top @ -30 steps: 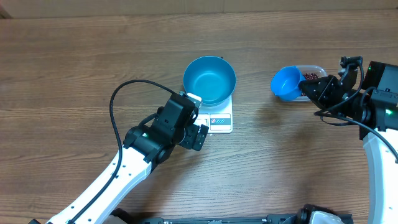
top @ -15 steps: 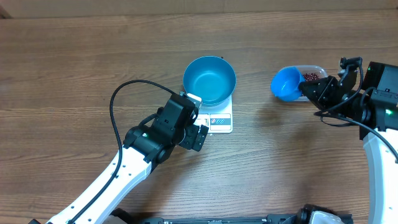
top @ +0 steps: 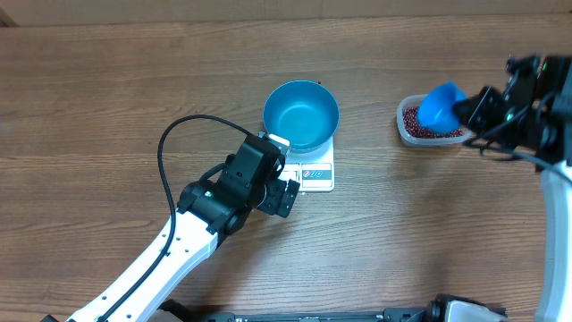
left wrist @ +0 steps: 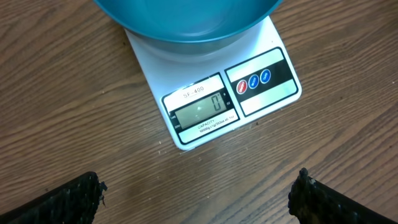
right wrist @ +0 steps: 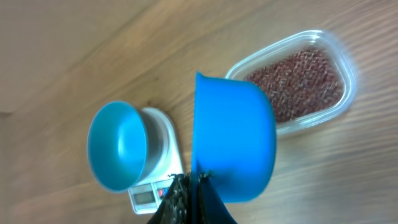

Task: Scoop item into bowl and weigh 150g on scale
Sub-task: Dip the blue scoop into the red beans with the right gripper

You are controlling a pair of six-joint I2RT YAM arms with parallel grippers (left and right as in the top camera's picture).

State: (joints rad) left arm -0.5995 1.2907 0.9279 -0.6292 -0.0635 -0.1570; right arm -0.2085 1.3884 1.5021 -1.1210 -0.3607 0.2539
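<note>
The bowl (top: 301,114) stood empty on the scale (top: 315,170), covering its platform. In the left wrist view the display read zero. The left gripper (left wrist: 196,194) hovered just in front of the scale's display panel, jaws released and spread wide, touching nothing. The beans (right wrist: 298,78) lay in a clear tub (right wrist: 352,73) on the table (top: 107,89), well apart from the scale, on its right. The right gripper (right wrist: 189,186) was clenched on the handle of a blue scoop (right wrist: 235,146). The scoop hung tilted on its side above the near end of the tub. Whether the scoop held any beans could not be told.
</note>
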